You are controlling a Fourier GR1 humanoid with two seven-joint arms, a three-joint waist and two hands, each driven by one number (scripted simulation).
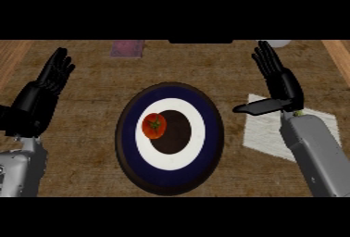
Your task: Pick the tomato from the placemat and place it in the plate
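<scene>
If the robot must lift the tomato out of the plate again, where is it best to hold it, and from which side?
Probably from above, fingers and thumb round its sides. The tomato lies stem-up in the plate, left of centre, with the raised rim around it, so a sideways approach looks blocked. The left hand seems slightly nearer.

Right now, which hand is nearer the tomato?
Right, narrowly. Right hand is up and right of the tomato on the plate; left hand is far left.

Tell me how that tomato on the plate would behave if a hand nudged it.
The tomato looks round and smooth, so it would probably roll rather than slide. It lies off-centre on the plate, on the white ring's inner edge, so it may drift toward the dark middle. Its glossy skin could be slippery.
</scene>
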